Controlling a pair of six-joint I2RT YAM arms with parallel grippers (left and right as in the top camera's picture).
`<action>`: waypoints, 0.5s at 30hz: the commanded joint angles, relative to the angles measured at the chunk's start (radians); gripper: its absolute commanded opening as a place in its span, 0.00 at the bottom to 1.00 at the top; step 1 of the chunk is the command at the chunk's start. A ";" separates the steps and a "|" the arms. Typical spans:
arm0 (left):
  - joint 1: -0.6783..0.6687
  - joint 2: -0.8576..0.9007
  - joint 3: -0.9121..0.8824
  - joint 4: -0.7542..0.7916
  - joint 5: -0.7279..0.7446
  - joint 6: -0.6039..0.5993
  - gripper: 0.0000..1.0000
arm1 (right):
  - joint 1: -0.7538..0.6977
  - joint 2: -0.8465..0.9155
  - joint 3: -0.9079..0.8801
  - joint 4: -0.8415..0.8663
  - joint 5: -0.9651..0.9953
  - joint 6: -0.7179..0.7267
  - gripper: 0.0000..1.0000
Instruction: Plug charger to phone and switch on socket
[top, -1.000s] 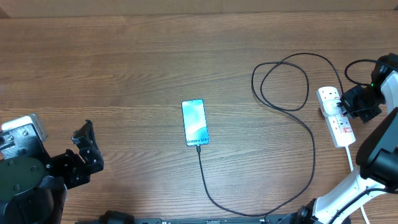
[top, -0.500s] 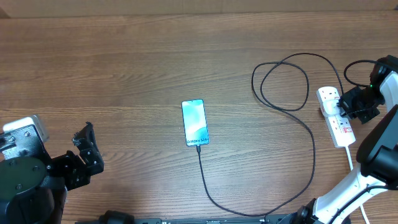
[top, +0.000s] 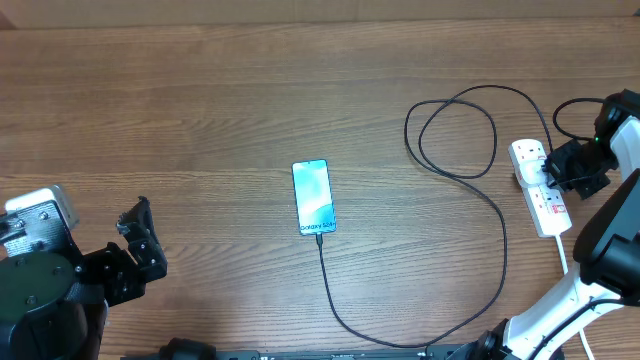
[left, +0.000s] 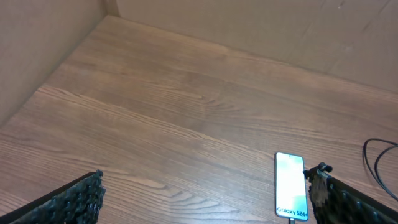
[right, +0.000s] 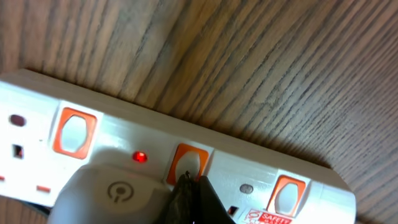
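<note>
The phone (top: 313, 196) lies mid-table with its teal screen lit; it also shows in the left wrist view (left: 290, 194). The charger's thin black cable (top: 500, 215) is plugged into the phone's bottom end and loops right toward the socket (top: 539, 189), a white power strip. In the right wrist view the socket (right: 249, 155) fills the frame, with a white adapter (right: 112, 190) in it and a red light (right: 140, 157) lit. My right gripper (right: 189, 186) is shut, its tips pressing the orange-framed switch (right: 188, 163). My left gripper (left: 205, 193) is open and empty at the front left.
The strip's thick white cord (top: 563, 255) runs toward the front right beside the right arm's base. A cardboard wall (left: 249, 25) bounds the table at the back and left.
</note>
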 joint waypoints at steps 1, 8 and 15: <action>0.005 0.002 -0.004 -0.007 -0.005 -0.013 0.99 | 0.025 0.026 -0.029 0.019 -0.055 -0.005 0.04; 0.005 0.002 -0.004 -0.039 -0.004 -0.014 1.00 | 0.024 0.025 -0.024 -0.007 -0.051 -0.005 0.04; 0.005 0.001 -0.004 -0.042 0.003 -0.017 0.99 | 0.024 -0.049 0.013 -0.108 -0.016 -0.005 0.04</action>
